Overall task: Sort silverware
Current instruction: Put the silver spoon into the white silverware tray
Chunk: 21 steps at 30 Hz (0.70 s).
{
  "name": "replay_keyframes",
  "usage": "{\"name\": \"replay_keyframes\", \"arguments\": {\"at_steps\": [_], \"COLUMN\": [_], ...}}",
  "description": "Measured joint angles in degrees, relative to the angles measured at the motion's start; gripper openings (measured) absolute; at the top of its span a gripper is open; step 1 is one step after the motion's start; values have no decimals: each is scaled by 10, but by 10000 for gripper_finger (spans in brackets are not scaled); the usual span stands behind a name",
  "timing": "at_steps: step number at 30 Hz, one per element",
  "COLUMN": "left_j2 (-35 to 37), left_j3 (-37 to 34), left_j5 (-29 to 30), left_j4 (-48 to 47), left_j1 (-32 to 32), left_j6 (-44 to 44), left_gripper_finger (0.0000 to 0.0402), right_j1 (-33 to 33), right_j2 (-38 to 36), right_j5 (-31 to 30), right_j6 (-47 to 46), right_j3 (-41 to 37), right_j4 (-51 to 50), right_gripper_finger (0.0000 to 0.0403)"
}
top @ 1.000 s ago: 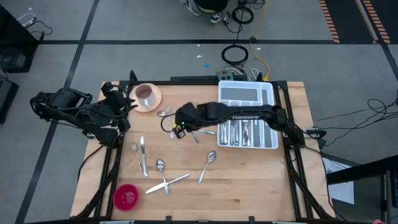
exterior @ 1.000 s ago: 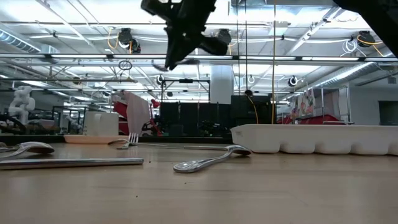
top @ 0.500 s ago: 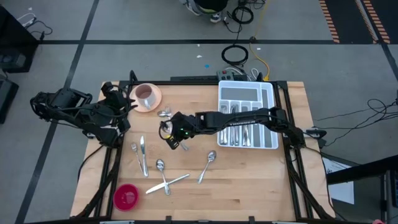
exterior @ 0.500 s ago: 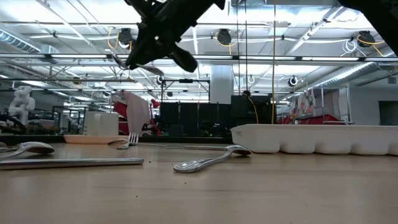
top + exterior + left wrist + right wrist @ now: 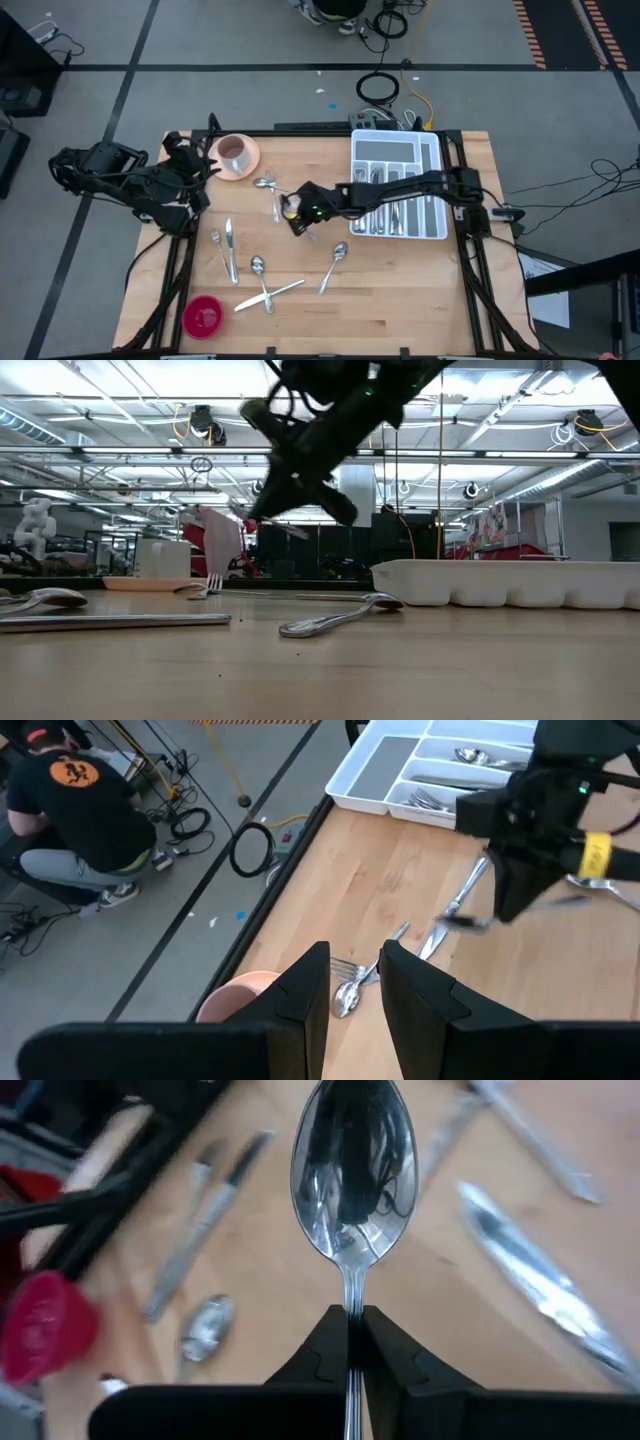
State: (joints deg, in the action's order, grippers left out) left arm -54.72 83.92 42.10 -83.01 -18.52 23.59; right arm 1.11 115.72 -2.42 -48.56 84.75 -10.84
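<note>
Since a moment ago, the right hand (image 5: 293, 213) has drawn back toward the white cutlery tray (image 5: 433, 190) and dropped lower over the worktop (image 5: 400, 290), its fingers clamped on the handle of a spoon (image 5: 351, 1175) with the bowl pointing forward.

Going left to right, with the tray as landmark: farthest from it, the left hand (image 5: 207, 172) waits at the worktop's left edge, its fingers (image 5: 305, 995) a little apart and holding nothing. Beside it is a pink cup on its saucer (image 5: 236, 154). A red bowl (image 5: 203, 316) sits at the near left corner. Loose silverware lies well left of the tray: a fork and knife (image 5: 229, 250) side by side, a spoon crossed with a knife (image 5: 266, 292), and another spoon (image 5: 333, 265) nearer the tray. More pieces (image 5: 266, 183) lie just right of the cup. The right hand hovers between these and the tray, whose compartments already hold sorted silverware (image 5: 395, 212).
</note>
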Motion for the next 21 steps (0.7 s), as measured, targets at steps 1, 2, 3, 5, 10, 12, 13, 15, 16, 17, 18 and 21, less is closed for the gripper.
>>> {"name": "replay_keyframes", "arguments": {"at_steps": [1,2,3,5,10,12,13,15,16,17,18,21], "left_j2": [0,0,0,0,0,0,0,0,0,0,0,0], "left_j3": [0,0,0,0,0,0,0,0,0,0,0,0], "left_j5": [1,2,2,2,7,9,10,17,18,20,22,30], "left_j4": [0,0,0,0,0,0,1,1,1,1,1,2], "left_j1": [0,0,0,0,0,0,0,0,0,0,0,0], "left_j6": [0,0,0,0,0,0,0,0,0,0,0,1], "left_gripper_finger": [96,96,96,96,96,96,96,96,96,96,96,96], "right_j1": [1,4,5,10,19,21,22,23,23,23,23,23], "right_j2": [-10,-23,-38,-71,-163,-206,-229,-268,-286,-302,-318,-360], "right_j5": [-6,-14,-22,-41,-87,-105,-112,-125,-130,-137,-141,-155], "right_j6": [-2,-6,-12,-27,-68,-87,-99,-122,-132,-141,-150,-171], "right_j3": [-17,-33,-52,-86,-188,-236,-259,-303,-323,-342,-358,-385], "right_j4": [-2,-1,0,-2,-2,-6,-4,-1,-6,-9,-14,-44], "right_gripper_finger": [0,0,0,0,0,0,0,0,0,0,0,0]}}
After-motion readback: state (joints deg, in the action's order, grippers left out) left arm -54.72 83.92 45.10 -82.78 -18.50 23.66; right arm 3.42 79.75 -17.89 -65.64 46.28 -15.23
